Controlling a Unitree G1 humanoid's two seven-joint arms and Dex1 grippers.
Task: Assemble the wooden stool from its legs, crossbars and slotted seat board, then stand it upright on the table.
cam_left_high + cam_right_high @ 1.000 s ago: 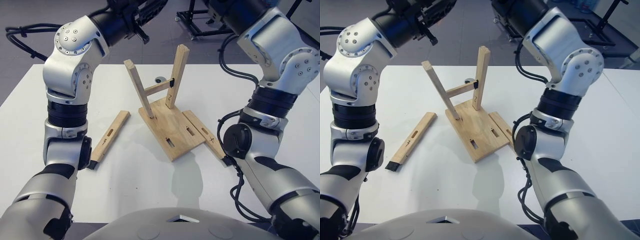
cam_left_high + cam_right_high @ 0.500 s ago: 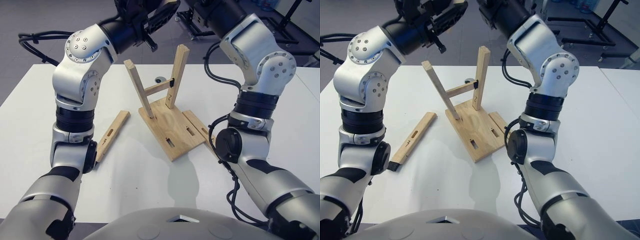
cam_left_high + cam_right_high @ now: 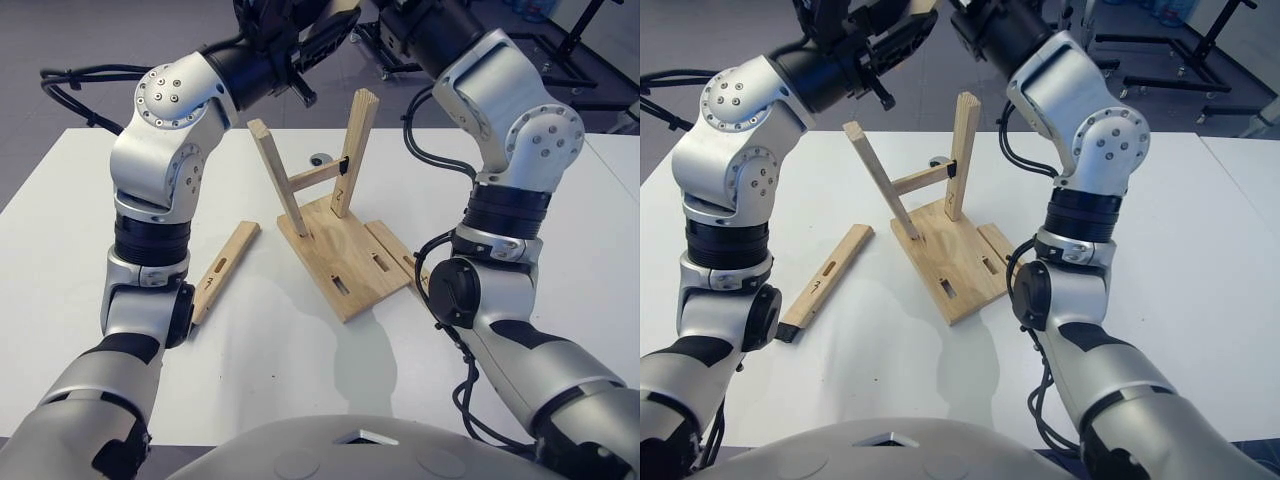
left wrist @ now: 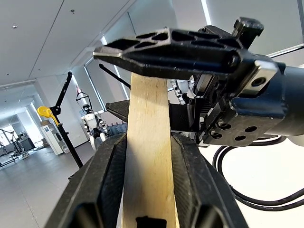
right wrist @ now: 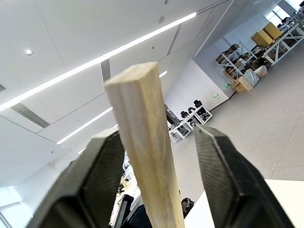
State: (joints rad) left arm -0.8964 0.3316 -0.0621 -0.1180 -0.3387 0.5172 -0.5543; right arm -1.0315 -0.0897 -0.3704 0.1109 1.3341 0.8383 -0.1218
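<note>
The slotted seat board (image 3: pixel 345 262) lies flat on the white table (image 3: pixel 60 250). Two legs stand in it: one leaning (image 3: pixel 280 180), one nearly upright (image 3: pixel 356 150), joined by a crossbar (image 3: pixel 315 177). A loose leg (image 3: pixel 220 270) with a black end lies left of the board. Another wooden piece (image 3: pixel 400 262) lies along its right side, partly behind my right arm. High over the table's far edge, my left gripper (image 4: pixel 147 142) is shut on a wooden bar (image 4: pixel 147 114). My right gripper (image 5: pixel 152 137) is closing on the same bar (image 5: pixel 142 118), near its other end.
A small dark round object (image 3: pixel 320 158) sits on the table behind the standing legs. Black wheeled stands (image 3: pixel 400 55) are on the floor beyond the far edge. Bare tabletop stretches along the near edge and at the far left and right.
Both arms have swung inward and their grippers have come together above the far edge. The board, standing legs and loose pieces have not moved.
</note>
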